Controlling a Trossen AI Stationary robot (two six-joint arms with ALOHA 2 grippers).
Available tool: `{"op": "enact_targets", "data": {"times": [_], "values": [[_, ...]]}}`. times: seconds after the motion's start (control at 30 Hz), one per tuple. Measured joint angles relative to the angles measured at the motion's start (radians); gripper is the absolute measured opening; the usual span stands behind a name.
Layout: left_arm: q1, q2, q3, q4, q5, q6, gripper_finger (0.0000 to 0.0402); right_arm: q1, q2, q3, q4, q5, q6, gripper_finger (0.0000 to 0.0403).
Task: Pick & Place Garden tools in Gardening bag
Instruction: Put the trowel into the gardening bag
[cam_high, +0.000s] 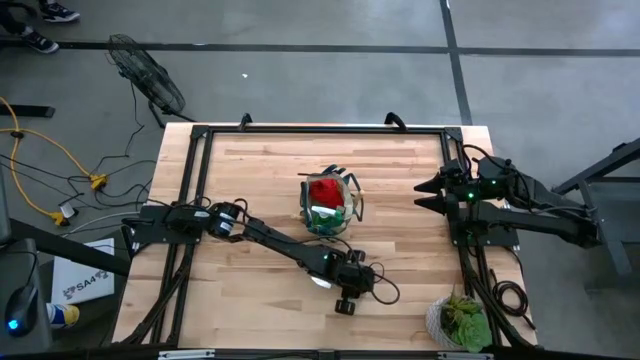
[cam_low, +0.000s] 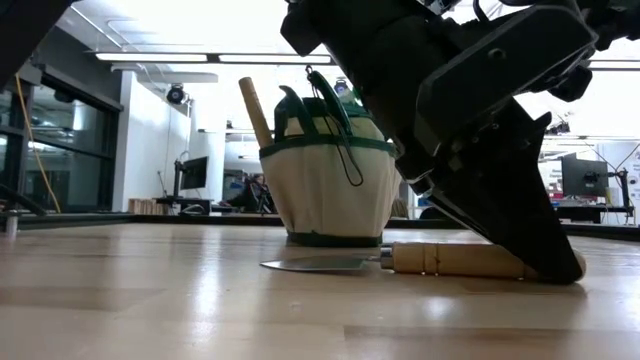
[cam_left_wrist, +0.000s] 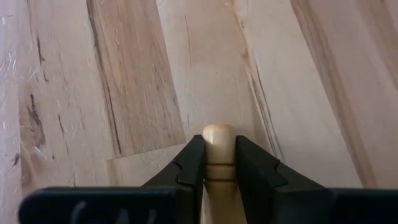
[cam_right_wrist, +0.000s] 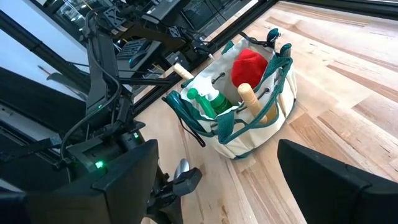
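Note:
A trowel lies flat on the table in front of the bag, its silver blade (cam_low: 318, 263) toward the bag and its wooden handle (cam_low: 455, 259) away from it. My left gripper (cam_low: 545, 262) slants down onto the handle's end, near the table's front middle (cam_high: 348, 292), and is shut on it. The khaki gardening bag (cam_high: 328, 205) stands upright at mid-table and holds a red piece (cam_right_wrist: 252, 65), a green piece (cam_right_wrist: 210, 99) and wooden handles (cam_right_wrist: 249, 98). My right gripper (cam_high: 420, 195) waits open at the right edge. My left gripper pinches the trowel's wooden handle near its rounded free end (cam_left_wrist: 219, 138), one finger (cam_left_wrist: 191, 163) on each side. The fingers come slanting down from above and meet the handle at a steep angle. The trowel rests flat on the table.
A leafy potted plant (cam_high: 460, 322) stands at the table's front right corner. A black frame (cam_high: 320, 128) runs around the table's edges. Bare wood lies between the bag and the trowel and across the table's left half.

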Motion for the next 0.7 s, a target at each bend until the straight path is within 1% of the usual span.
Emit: {"op": "enact_targets", "data": {"times": [0.17,0.3,0.43,0.7], "values": [[0.006,-0.010,-0.002,0.000,0.005,0.033,0.0061,0.000,0.000,0.000,0.000,0.000,0.000,0.0321],[0.015,-0.044,-0.007,-0.018,0.006,0.032,0.0061,0.000,0.000,0.000,0.000,0.000,0.000,0.0321],[0.033,-0.110,-0.006,-0.006,0.001,0.019,0.0061,0.000,0.000,0.000,0.000,0.000,0.000,0.0321],[0.079,-0.257,-0.003,0.123,-0.033,0.026,0.0061,0.000,0.000,0.000,0.000,0.000,0.000,0.0321]]}}
